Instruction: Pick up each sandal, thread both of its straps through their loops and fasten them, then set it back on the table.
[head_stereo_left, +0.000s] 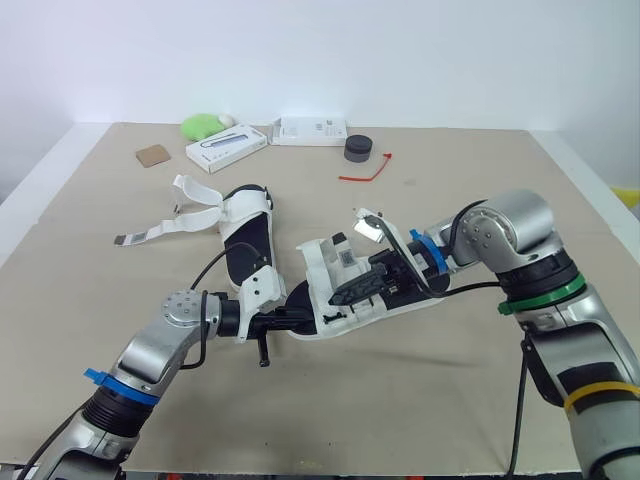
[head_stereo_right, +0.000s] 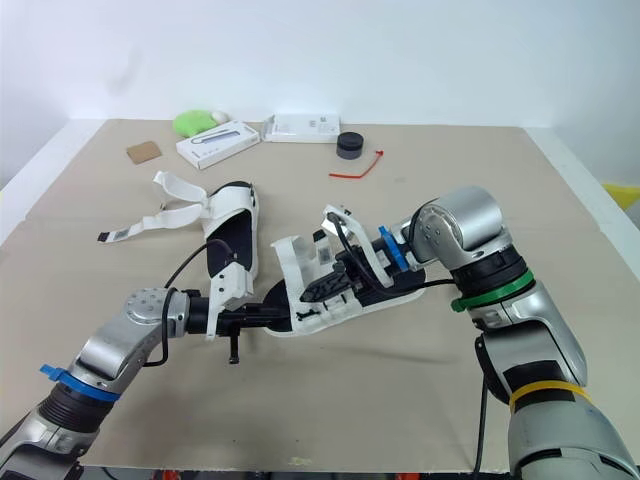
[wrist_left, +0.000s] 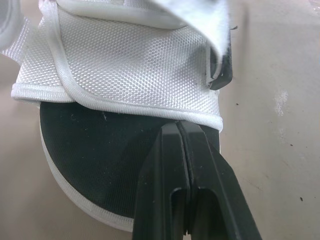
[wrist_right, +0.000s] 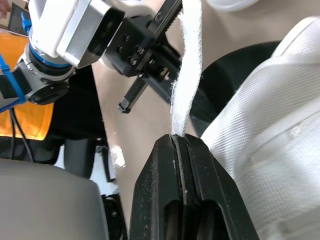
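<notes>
**A:** Head cam first. Where's the sandal it's working on?

**B:** The first sandal (head_stereo_left: 325, 262) sits mid-surface (head_stereo_left: 450, 390), well to the robot's side of the black puck (head_stereo_left: 358, 149), with an arm at each end. The second sandal (head_stereo_left: 245, 238) lies left of the puck, also nearer the robot. Its loose straps (head_stereo_left: 165, 226) are splayed flat, so that one isn't done yet.

**A:** Left wrist cam?

**B:** The left gripper (wrist_left: 178, 127) has its jaws pressed together. They lie over the black footbed (wrist_left: 85, 145), tips at the hem of the white mesh upper (wrist_left: 130, 65). I can't make out anything pinched between them, so my guess is it's pinning the sandal, not gripping it.

**A:** And the right wrist?

**B:** The right gripper (wrist_right: 177, 137) is clamped on a white strap (wrist_right: 186, 75), which rises out of the jaws with a frayed edge.

**A:** How's it gonna handle?

**B:** Light, I reckon. The sole looks like stiffish foam, so the rim is a good place to brace. The mesh and strap look floppy. Pinching close to the strap's tip should make it steer through a loop. Held farther back it'd probably just fold.
</notes>
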